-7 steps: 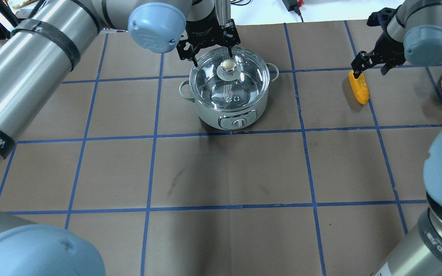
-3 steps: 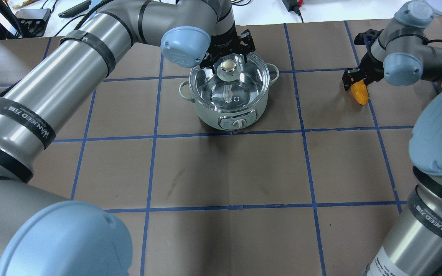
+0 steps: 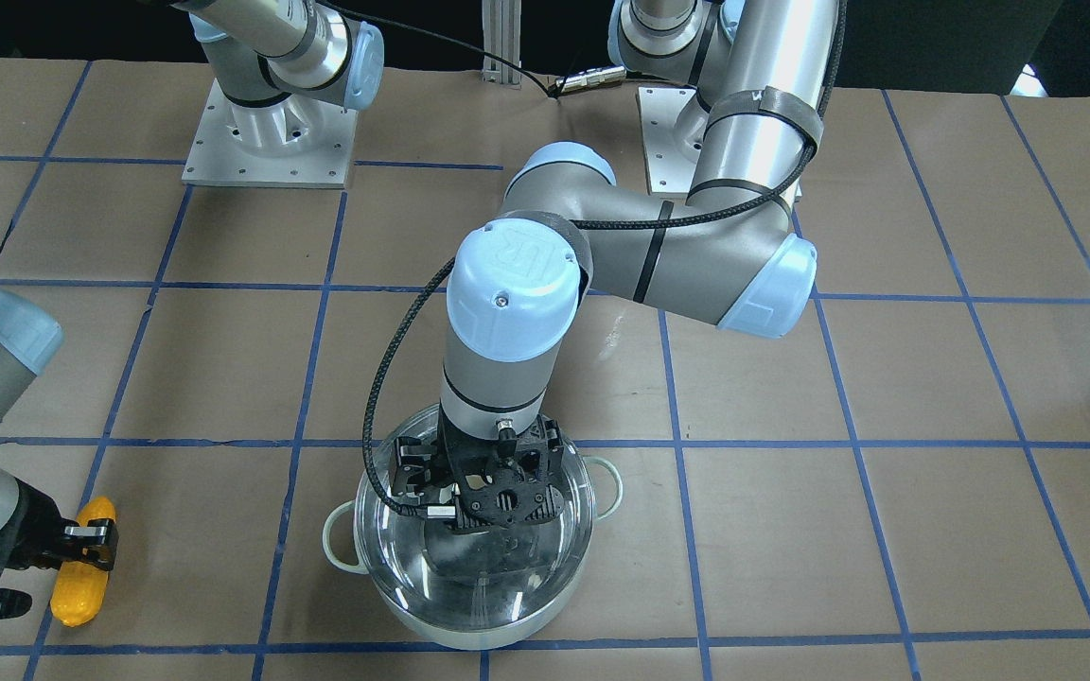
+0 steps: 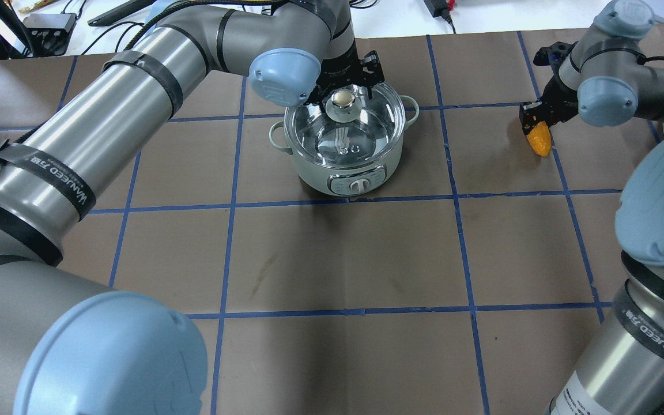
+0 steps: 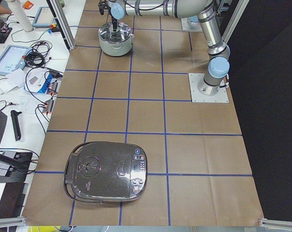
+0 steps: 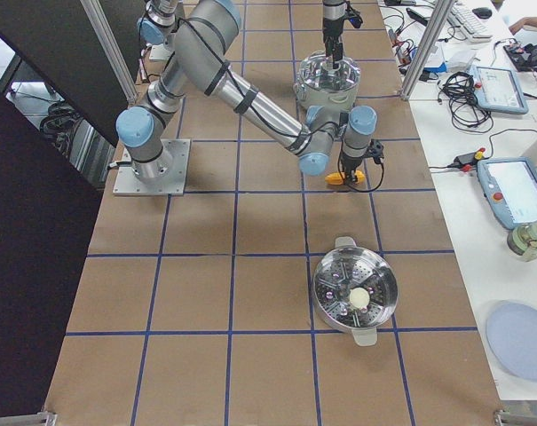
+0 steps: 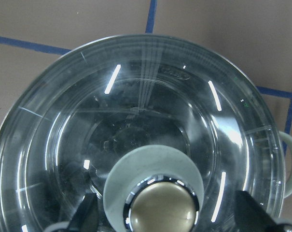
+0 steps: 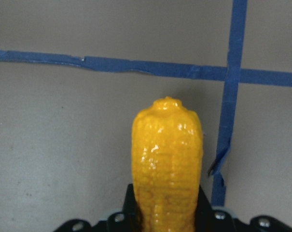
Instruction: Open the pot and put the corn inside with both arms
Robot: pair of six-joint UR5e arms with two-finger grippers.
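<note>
I count 2 hands, 1 mint-green pot, 1 glass lid and 1 corn. The left hand [image 4: 344, 89] hangs spread open, its 2 fingers [image 7: 254, 217] either side of the lid's brassy knob [image 7: 161, 205]. Directly beneath it, the mint-green, steel-lined pot [image 4: 343, 173] sits on the counter [image 4: 338, 259] with its lid [image 4: 366, 127] on. The right hand [image 4: 534, 118] is clamped on the bumpy yellow-orange corn [image 8: 166, 159], whose tapered tip juts out past it.
</note>
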